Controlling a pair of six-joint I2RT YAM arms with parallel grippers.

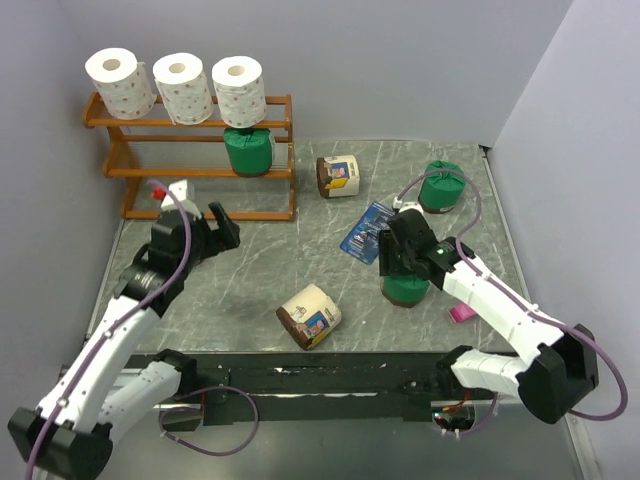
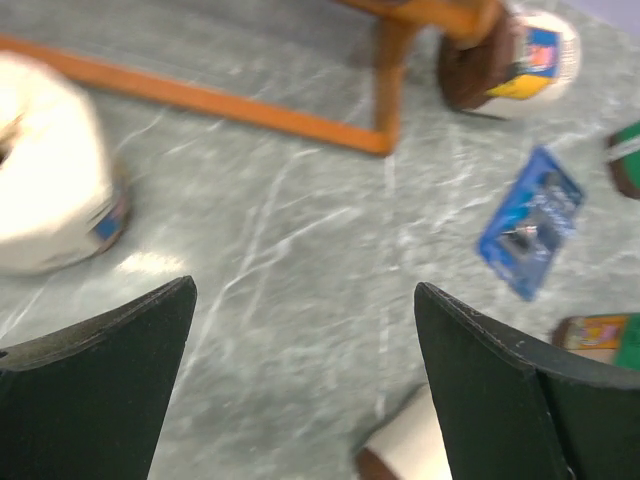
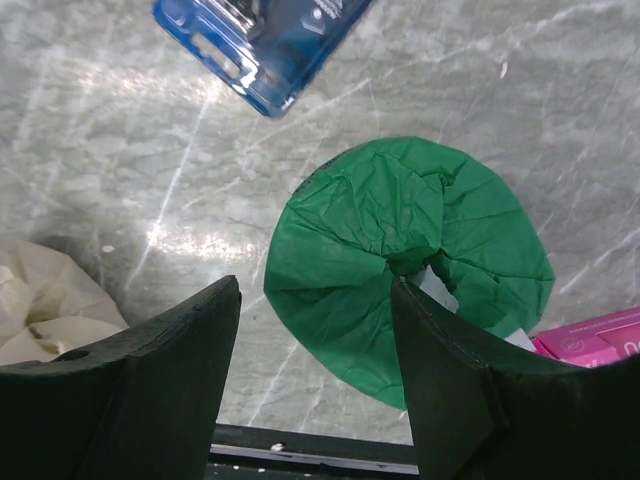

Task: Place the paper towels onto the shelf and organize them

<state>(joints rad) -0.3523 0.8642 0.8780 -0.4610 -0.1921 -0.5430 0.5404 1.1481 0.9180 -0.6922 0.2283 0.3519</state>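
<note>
three bare white rolls [image 1: 183,87] stand in a row on the shelf's [image 1: 272,100] top tier, with a green roll [image 1: 247,152] on the middle tier's right end. on the surface [image 1: 250,265] lie a far cream-and-brown roll [image 1: 338,177], a near cream-and-brown roll [image 1: 309,315], a blue packet [image 1: 365,230] and a pink item [image 1: 462,313]. the left end effector [image 1: 228,225], jaws apart, hovers before the shelf. the right end effector [image 1: 403,268] hangs over a second green roll [image 1: 405,291], and a third green roll [image 1: 440,188] stands beyond.

The left arm [image 1: 120,330] stretches forward over the worktop, and the left gripper [image 1: 212,222] has its fingers [image 2: 100,400] spread wide. The right arm [image 1: 500,310] bends inward, and the right gripper [image 1: 405,272] points down, its fingers [image 3: 130,390] partly apart.
</note>
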